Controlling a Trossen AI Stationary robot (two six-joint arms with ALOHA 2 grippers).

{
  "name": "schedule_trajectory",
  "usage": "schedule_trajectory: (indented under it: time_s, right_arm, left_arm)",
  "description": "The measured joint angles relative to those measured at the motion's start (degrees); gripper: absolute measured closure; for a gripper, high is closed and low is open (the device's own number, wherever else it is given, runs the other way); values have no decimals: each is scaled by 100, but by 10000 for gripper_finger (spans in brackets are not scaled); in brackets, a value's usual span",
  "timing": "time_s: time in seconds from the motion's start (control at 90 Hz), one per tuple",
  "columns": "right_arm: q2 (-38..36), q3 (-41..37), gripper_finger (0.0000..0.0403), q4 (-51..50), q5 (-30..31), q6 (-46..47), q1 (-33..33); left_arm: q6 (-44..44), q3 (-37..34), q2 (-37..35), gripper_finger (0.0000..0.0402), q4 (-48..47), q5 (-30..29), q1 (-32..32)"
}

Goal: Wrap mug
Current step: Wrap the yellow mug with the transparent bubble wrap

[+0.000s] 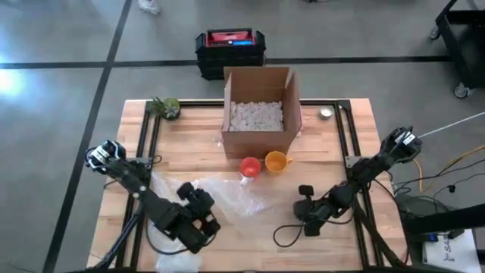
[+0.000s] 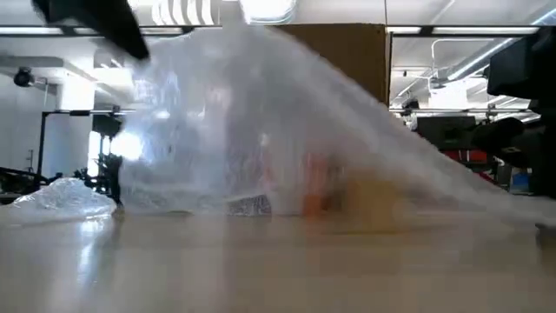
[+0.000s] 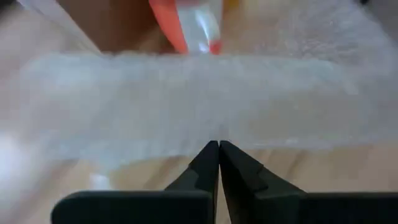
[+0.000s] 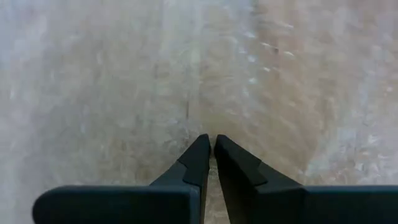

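Note:
A clear bubble wrap sheet [image 1: 227,193] lies in the middle of the table and rises like a tent [image 2: 261,113] in the low view. A red mug [image 1: 249,167] and an orange mug [image 1: 277,161] stand side by side at its far edge, in front of the cardboard box. My left gripper [image 1: 198,196] is at the sheet's left side, shut on it. My right gripper [image 1: 305,190] is at the sheet's right side, fingers together [image 4: 211,144] with wrap filling its view. The red mug [image 3: 186,25] shows beyond the left fingers. My left gripper pinches an edge of the bubble wrap [image 3: 217,134] between its two fingertips, coming from the table's near left. The wrap stretches as a band across the fingers and is lifted off the table there. My right gripper is shut on the bubble wrap [image 4: 210,127] at its right side. Which edge it has, and how many layers, cannot be told.
An open cardboard box [image 1: 258,110] with white packing fill stands at the far middle. A small green plant [image 1: 166,108] sits at the far left corner and a small round thing [image 1: 326,114] at the far right. A crumpled piece of wrap [image 2: 61,198] lies at the left.

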Motion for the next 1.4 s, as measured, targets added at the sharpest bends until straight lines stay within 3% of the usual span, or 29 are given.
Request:
schedule_trajectory:
  time_s: [0.111,0.233,0.4,0.5,0.711,0.844,1.0,1.178,1.4]
  right_arm:
    - [4,0,385,1,0,1,-2]
    - [9,0,384,2,2,5,-2]
    - [20,0,384,7,9,8,3]
    - [22,0,384,5,17,5,9]
    - [22,0,384,4,11,-68,9]
    - [22,0,384,4,3,-73,9]
    - [22,0,384,5,2,-89,9]
    - [22,0,385,5,4,-102,9]
    - [22,0,384,7,10,-100,7]
  left_arm:
    - [-90,589,-35,402,-305,525,-59]
    - [-228,558,17,402,-133,1343,-53]
    - [-310,-382,59,402,952,2182,-60]
    - [-455,-1036,64,402,1528,2371,-55]
    - [-1121,-1594,8,402,68,2954,-71]
    - [-535,-2094,-29,402,547,3786,-49]
    - [-16,-2585,-135,402,2311,3774,-50]
    - [453,-2610,-268,402,3066,3012,-91]
    - [1123,-2640,-428,402,4749,3142,-106]
